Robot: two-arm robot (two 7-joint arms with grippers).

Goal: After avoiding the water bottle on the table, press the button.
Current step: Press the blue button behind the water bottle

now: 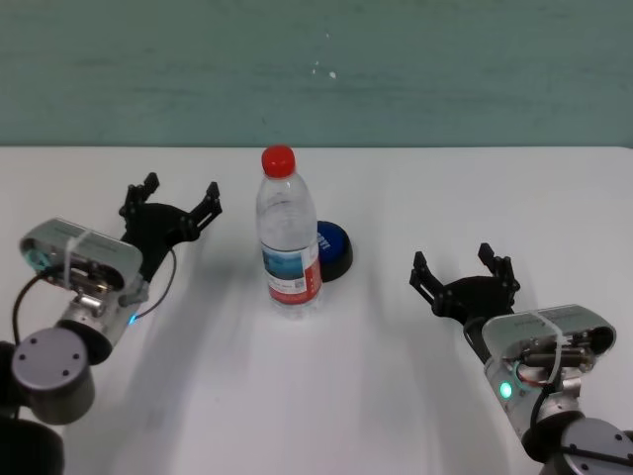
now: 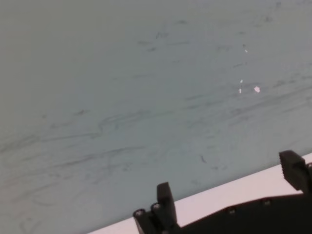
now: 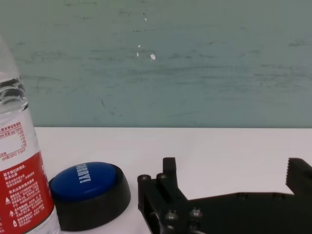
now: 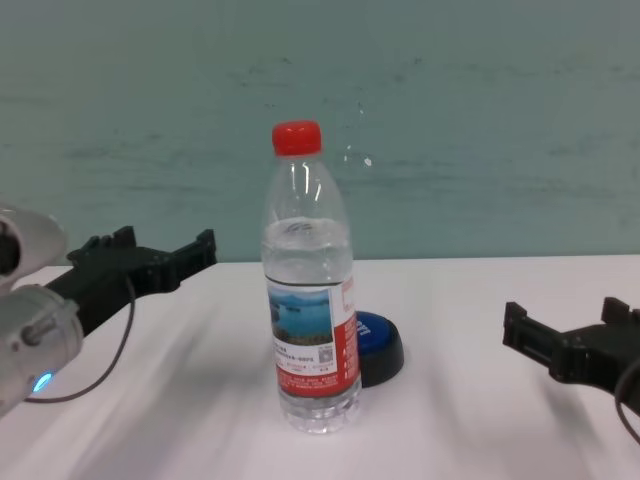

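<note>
Both grippers, left [image 1: 170,195] and right [image 1: 463,265], sat open and empty flanking the bottle [image 1: 290,233]; button [image 1: 333,249] just behind it.

Even, diffuse overhead lighting; soft grey shadows streak the white table [image 1: 396,396] beside the water bottle [image 1: 289,237]. Small white spots mark the teal wall [image 1: 326,69]. Left wrist view slightly soft.

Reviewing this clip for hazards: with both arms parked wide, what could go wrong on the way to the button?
The water bottle stands upright directly in front of the button, hiding part of it; a straight reach could topple it. The right gripper is open, so a spread finger might clip the bottle. The left gripper, open, has the bottle between it and the button.
</note>
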